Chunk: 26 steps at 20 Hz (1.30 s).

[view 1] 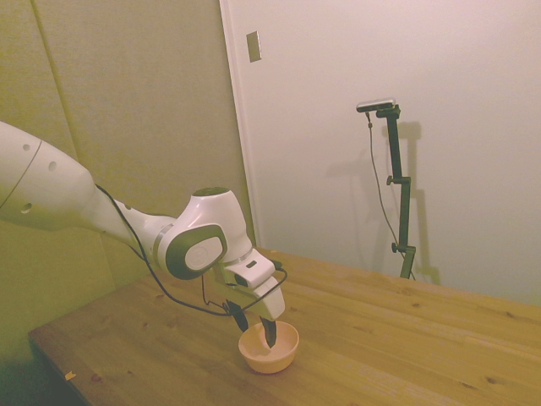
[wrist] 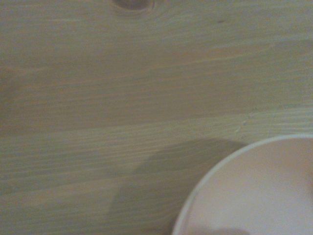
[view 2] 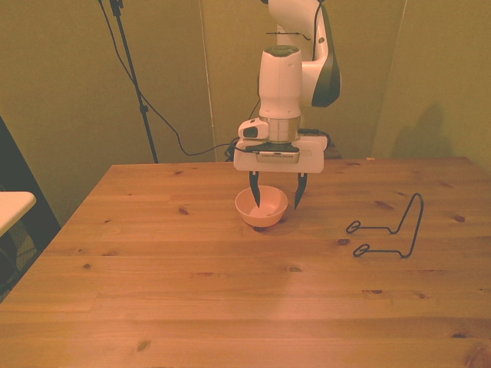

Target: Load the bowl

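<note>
The bowl [view 2: 261, 207] sits on the desk [view 2: 192, 284] with the rack [view 2: 387, 230] at its 3 o'clock, and the spread tool [view 2: 277, 198] straddles its thin rim, which looks light, stiff and slippery.

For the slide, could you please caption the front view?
Open gripper straddling the rim of the pink bowl on the wooden table, wire rack to the front view's right.

Robot lab setup, bare wooden table [view 2: 192, 307], plain walls [view 1: 127, 101], white Franka arm [view 2: 288, 69]
</note>
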Each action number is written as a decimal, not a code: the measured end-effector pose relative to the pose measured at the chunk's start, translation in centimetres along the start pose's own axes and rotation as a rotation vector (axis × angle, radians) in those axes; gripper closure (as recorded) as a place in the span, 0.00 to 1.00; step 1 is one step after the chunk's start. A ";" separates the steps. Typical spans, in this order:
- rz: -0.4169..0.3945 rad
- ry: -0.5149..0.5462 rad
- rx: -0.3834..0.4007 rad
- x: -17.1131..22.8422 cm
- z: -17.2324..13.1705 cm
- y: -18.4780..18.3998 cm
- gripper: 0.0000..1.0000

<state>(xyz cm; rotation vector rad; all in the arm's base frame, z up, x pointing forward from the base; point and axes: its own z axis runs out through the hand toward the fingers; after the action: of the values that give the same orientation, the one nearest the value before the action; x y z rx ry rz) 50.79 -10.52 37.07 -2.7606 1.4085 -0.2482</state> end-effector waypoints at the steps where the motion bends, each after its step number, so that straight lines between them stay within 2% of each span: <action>1: -0.002 -0.003 -0.002 0.0 0.2 -0.1 1.00; 10: -0.008 -0.023 -0.008 -0.6 1.2 -0.8 1.00; 20: 0.048 -0.077 -0.017 -0.9 1.1 -1.2 1.00; 26: 0.090 -0.081 0.035 -0.1 -0.6 -2.0 1.00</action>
<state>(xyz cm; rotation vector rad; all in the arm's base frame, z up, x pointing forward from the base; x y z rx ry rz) 52.22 -9.28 37.85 -2.6394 1.4887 -0.1552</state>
